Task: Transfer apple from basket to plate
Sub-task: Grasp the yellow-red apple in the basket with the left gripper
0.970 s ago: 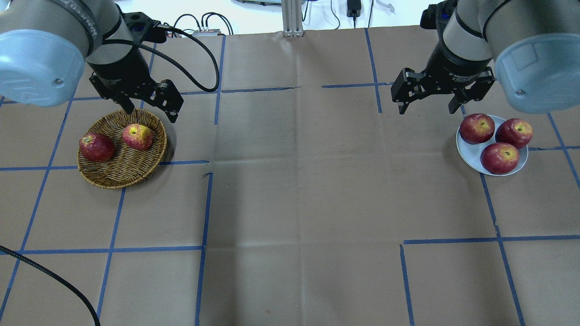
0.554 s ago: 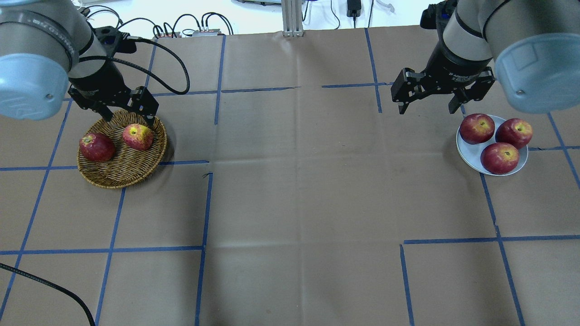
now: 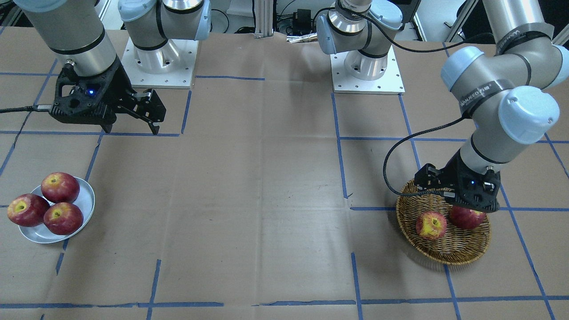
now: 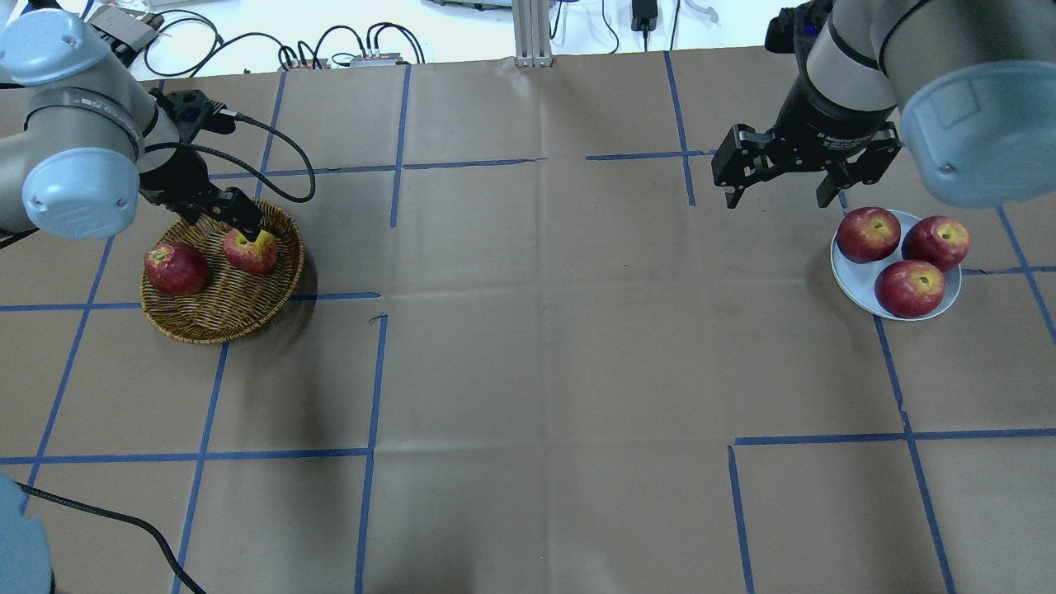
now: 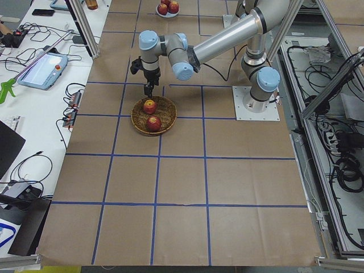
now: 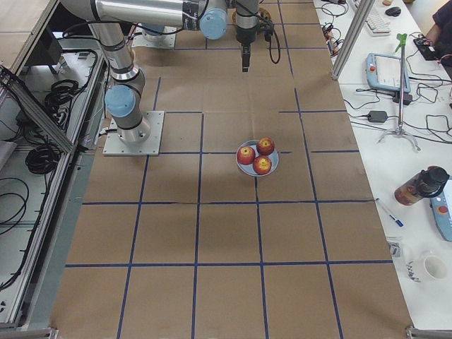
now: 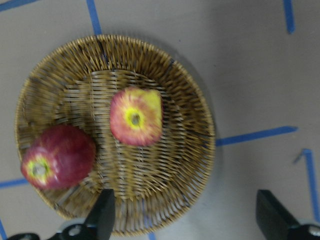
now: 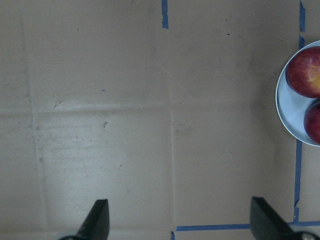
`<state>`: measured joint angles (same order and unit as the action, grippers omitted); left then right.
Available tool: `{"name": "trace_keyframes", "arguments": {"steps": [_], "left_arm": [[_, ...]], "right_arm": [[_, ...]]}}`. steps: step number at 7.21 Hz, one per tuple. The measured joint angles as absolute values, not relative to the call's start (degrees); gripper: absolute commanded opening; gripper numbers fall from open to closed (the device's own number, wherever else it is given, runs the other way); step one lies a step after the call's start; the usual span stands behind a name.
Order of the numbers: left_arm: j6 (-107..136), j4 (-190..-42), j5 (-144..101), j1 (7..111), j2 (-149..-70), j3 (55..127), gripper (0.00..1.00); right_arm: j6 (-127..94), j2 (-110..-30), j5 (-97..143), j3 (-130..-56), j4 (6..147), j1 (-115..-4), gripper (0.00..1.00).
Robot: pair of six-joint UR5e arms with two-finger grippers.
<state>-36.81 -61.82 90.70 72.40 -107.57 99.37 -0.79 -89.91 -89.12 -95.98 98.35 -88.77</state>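
My left gripper (image 7: 185, 202) hung low over the round, shallow, tan woven wicker basket (image 7: 202, 131), its two fingers spread wide apart and holding nothing. The red apple with bright yellow streaked patches (image 7: 136, 116) lay inside the basket, just below the fingers and a little ahead of the gap between them, stem hollow up.

I judged this apple firm, smooth-skinned and fairly heavy for its size. It would likely roll on the weave or slip out of a shallow pinch. The best hold seemed to be from above, one finger on each side of its widest middle. The basket looked light and might slide if a finger pushed its rim.

A darker, evenly red apple (image 7: 57, 157) sat in the same basket, close to one finger's side but not touching the streaked one. It left little spare room there.

My right gripper (image 4: 775, 196), also open and empty, hovered far across the table, high up and well to one side of the small pale grey-white plate (image 4: 858, 290). Three deep-red apples (image 4: 910, 287) already crowded that plate, so I judged bare space scarce.
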Motion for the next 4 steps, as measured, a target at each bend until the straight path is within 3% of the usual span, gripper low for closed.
{"name": "trace_keyframes", "arguments": {"steps": [3, 4], "left_arm": [[-39.78, -57.17, 89.45, 71.14, -113.34, 100.48, 0.97], [-39.74, -56.31, 89.36, 71.09, -114.83, 100.74, 0.74]], "right_arm": [[-0.79, -89.91, -89.12, -96.01, 98.35, -88.77, 1.0], [-0.79, -89.91, -89.12, -96.0, 98.35, -88.77, 1.0]]}}
